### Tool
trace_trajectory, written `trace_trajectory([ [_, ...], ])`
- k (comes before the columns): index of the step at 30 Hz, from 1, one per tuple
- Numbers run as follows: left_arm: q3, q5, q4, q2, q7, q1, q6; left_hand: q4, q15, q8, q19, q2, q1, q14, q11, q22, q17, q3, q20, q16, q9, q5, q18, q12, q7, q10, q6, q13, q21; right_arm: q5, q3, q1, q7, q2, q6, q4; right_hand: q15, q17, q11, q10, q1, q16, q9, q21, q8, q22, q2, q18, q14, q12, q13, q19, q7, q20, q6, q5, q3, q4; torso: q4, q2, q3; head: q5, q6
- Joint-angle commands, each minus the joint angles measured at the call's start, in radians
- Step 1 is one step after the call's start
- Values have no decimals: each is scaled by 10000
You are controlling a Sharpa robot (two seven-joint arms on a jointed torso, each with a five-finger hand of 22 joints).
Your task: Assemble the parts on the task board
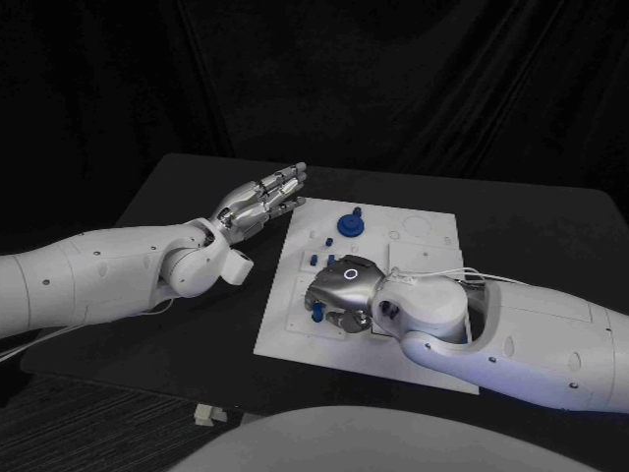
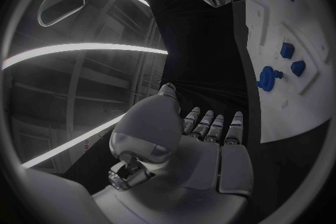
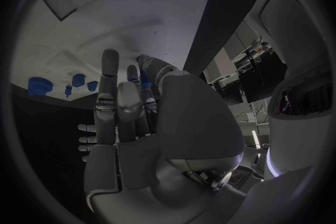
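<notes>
Blue parts sit on the white task board (image 1: 414,295) in the middle of the black table (image 1: 570,226): a round knobbed piece (image 1: 350,225) near its far edge and small pegs (image 1: 324,241) just nearer. The right hand (image 1: 340,293) lies over the board's middle, fingers curled down on a blue part (image 1: 316,313); the right wrist view shows blue between its fingertips (image 3: 143,81), though the grip itself is unclear. The left hand (image 1: 262,200) hovers beside the board's far left corner, fingers extended and holding nothing, as the left wrist view confirms.
</notes>
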Motion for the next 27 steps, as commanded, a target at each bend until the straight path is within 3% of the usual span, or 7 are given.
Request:
trace_trajectory([
  [1, 10, 51, 9, 22, 1449, -18, 92, 1, 18, 67, 21, 22, 46, -9, 34, 11, -15, 47, 72, -53, 13, 47, 173, 45, 26, -16, 29, 6, 59, -99, 2, -47, -198, 9, 166, -4, 0, -69, 40, -230, -81, -49, -75, 59, -52, 255, -23, 42, -73, -50, -9, -70, -118, 18, -340, -46, -21, -65, -1, 2, 0, 12, -2],
  [8, 10, 51, -22, 38, 1447, -32, 95, 2, -32, 73, 21, 25, 57, -18, 34, 10, -21, 48, 68, -63, 12, 55, 173, 47, 55, -19, 34, 5, 60, -99, 2, -69, -175, 0, 121, -25, 67, -338, 120, -971, -124, -207, -272, 13, -45, 233, 21, 45, -303, -44, 10, -240, -344, 94, -1056, -210, -338, -116, -1, 5, -2, 5, -2],
  [17, 10, 51, -42, 47, 1443, -54, 121, 1, -41, 71, 22, 28, 61, -21, 34, 13, -23, 50, 67, -67, 10, 62, 173, 48, 63, -20, 25, 5, 61, -99, 2, -70, -41, -166, -416, 23, 134, -684, 145, -1970, -186, -411, -363, -145, -3, 172, 115, 53, -574, -27, 11, -401, -511, 196, -1269, -634, -887, 19, 3, 2, 2, -14, -2],
  [21, 10, 51, -44, 41, 1439, -61, 129, 1, -47, 68, 23, 31, 65, -21, 36, 15, -24, 52, 65, -68, 6, 64, 173, 42, 66, -22, 6, 4, 62, -99, 2, -7, 157, -389, -1096, 164, 199, -738, 194, -2978, -100, -392, -613, -337, -41, 54, 1, 76, -648, 63, -64, -398, -671, 286, -2032, -1097, -1546, 560, 4, 2, 0, 17, -2],
  [22, 10, 51, -45, 40, 1437, -62, 130, 1, -47, 68, 23, 31, 65, -21, 36, 15, -24, 52, 65, -68, 6, 64, 173, 42, 66, -22, 6, 4, 62, -99, 2, 33, 221, -447, -1289, 206, 286, -680, 244, -3278, -132, -314, -708, -401, -36, -39, -196, 105, -614, 189, -94, -357, -691, 314, -2258, -1377, -1999, 1343, 3, 2, 0, 17, -2],
  [24, 10, 51, -48, 38, 1433, -65, 132, 1, -49, 67, 23, 32, 67, -21, 38, 15, -24, 53, 65, -67, 6, 65, 173, 42, 66, -22, 3, 4, 62, -99, 2, 156, 371, -588, -1723, 318, 248, -572, 247, -3462, 252, -185, -788, -405, 3, -197, -572, 81, -562, 553, -96, -289, -706, 373, -2267, -1526, -2371, 2487, -1, 2, 0, 27, -2],
  [27, 10, 51, -49, 38, 1428, -68, 136, 1, -49, 67, 23, 32, 67, -21, 38, 15, -24, 53, 65, -67, 6, 65, 173, 42, 66, -22, 3, 4, 62, -80, 3, 429, 572, -858, -2318, 551, 258, -500, 242, -3573, -41, -110, -828, -404, 20, -288, -708, 89, -531, 735, -110, -267, -748, 370, -2242, -1572, -2912, 2688, 3, 1, 0, 14, -2],
])
